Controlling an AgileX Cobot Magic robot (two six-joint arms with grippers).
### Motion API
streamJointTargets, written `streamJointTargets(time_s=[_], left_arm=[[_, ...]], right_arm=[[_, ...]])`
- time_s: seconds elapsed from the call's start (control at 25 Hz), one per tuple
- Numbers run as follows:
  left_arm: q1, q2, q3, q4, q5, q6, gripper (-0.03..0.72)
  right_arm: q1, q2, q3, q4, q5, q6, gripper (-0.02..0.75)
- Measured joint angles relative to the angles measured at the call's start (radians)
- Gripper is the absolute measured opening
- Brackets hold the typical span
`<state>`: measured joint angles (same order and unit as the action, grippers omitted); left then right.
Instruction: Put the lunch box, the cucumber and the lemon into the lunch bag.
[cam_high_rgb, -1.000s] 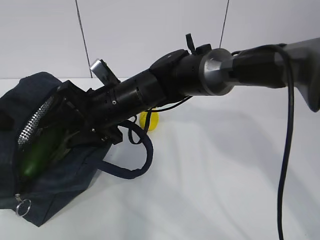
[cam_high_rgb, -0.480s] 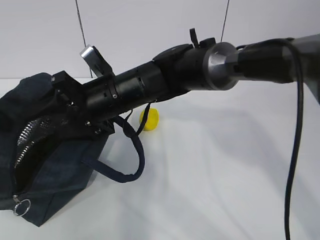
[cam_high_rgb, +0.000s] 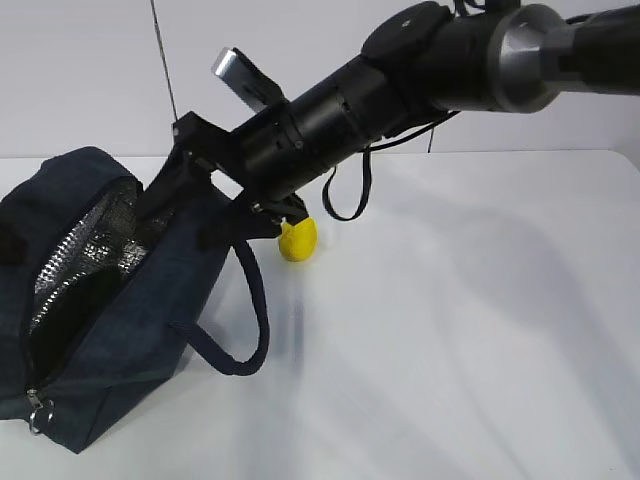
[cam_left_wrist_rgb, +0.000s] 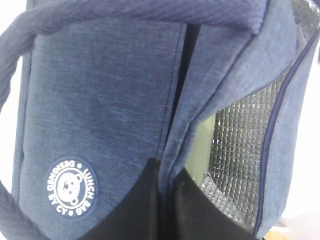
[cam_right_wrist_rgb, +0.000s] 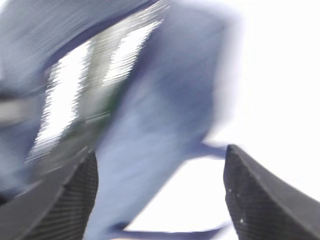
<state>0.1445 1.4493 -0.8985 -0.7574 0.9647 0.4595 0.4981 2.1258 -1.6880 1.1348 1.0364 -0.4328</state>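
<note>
White tabletop: lemon (cam_high_rgb: 298, 240) just below-right of spread, empty right gripper (cam_right_wrist_rgb: 160, 195); left gripper (cam_left_wrist_rgb: 167, 210) pinching lunch bag (cam_high_rgb: 90, 300) wall.

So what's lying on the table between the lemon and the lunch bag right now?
In the exterior view, only the lunch bag's loop handle lies in that stretch, draped onto the white table just left of the lemon. Otherwise it is bare.
</note>
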Motion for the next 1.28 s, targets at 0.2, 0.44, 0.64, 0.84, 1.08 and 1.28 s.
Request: streamJointTargets(time_s=[0.2,0.44,0.64,0.84,1.08,1.28], left_arm=[[0.0,0.0,0.0,0.0,0.001,0.0,-0.001],[0.0,0.0,0.0,0.0,0.001,0.0,-0.001],[0.0,0.0,0.0,0.001,0.001,0.0,-0.001],[0.0,0.0,0.0,0.001,0.001,0.0,-0.001],[0.0,0.0,0.0,0.005,0.001,0.002,-0.001],[0.0,0.0,0.0,0.007,0.001,0.002,-0.001]], right_arm=[[-0.042,-0.004,-0.067,-0.197,-0.002,0.134,0.566],[-0.046,-0.004,-0.204,-0.571,-0.006,0.369,0.566],[-0.047,0.008,-0.257,-0.781,0.0,0.513,0.566],[-0.047,0.085,-0.286,-0.869,-0.005,0.587,0.566],[-0.047,0.169,-0.392,-0.927,-0.053,0.647,0.566],[-0.047,0.232,-0.435,-0.927,-0.057,0.655,0.566]])
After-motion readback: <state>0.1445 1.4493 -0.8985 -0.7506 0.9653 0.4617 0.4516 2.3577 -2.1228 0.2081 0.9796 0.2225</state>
